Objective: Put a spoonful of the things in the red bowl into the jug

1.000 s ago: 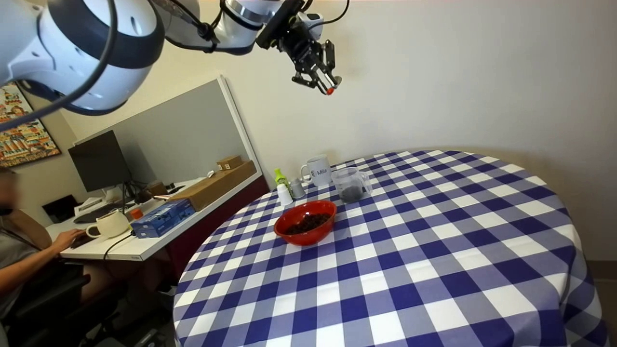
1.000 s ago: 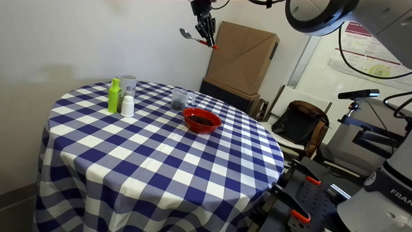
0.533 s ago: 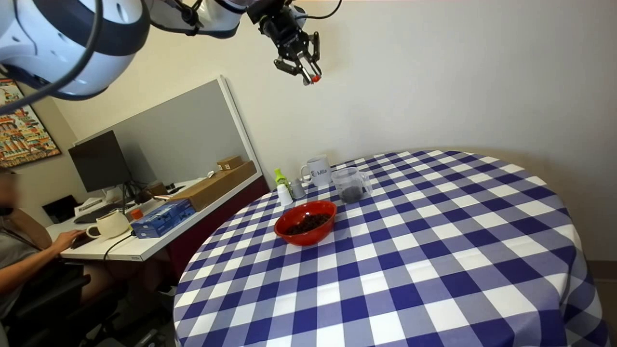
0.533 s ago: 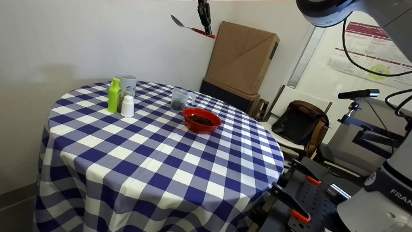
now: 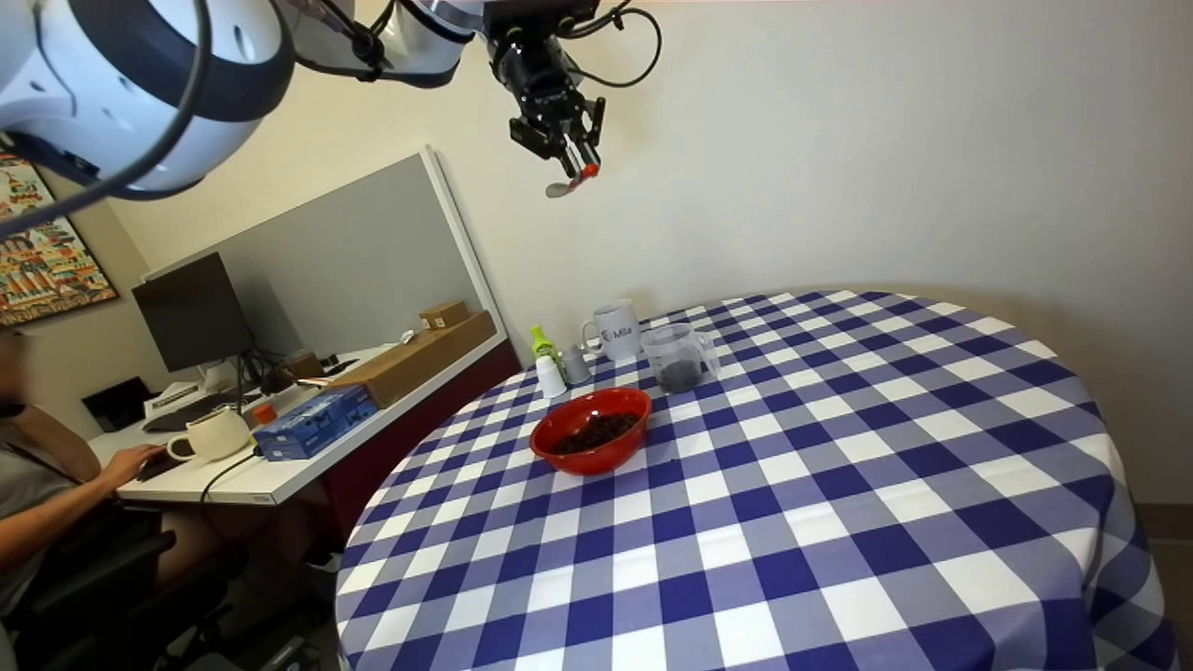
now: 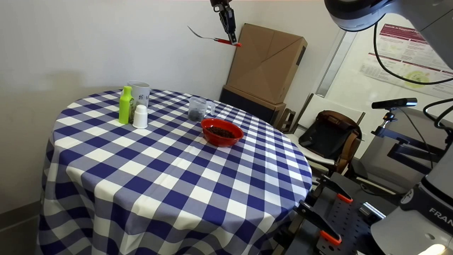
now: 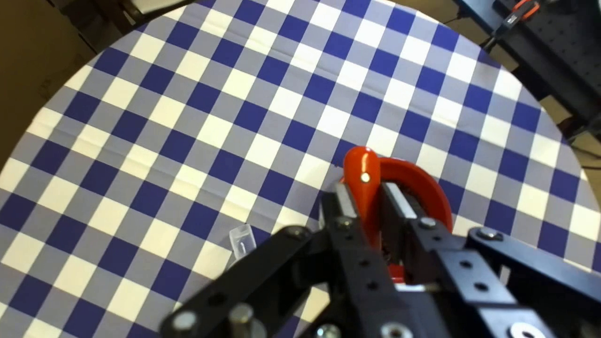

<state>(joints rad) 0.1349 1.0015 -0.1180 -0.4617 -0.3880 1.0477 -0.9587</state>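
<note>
black gripper, clamped narrowly on red-handled metal spoon, farther left than earlier in an exterior view; white cylindrical mug, lettered "mila".

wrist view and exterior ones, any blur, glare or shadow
In the wrist view, the gripper is blurred near the camera, the cloth looks sharper; in an exterior view, the person's head is blurred; in an exterior view, a dim patch, probably shadow, marks the wall, a bright spot the robot base, glare or lamp unclear.
</note>
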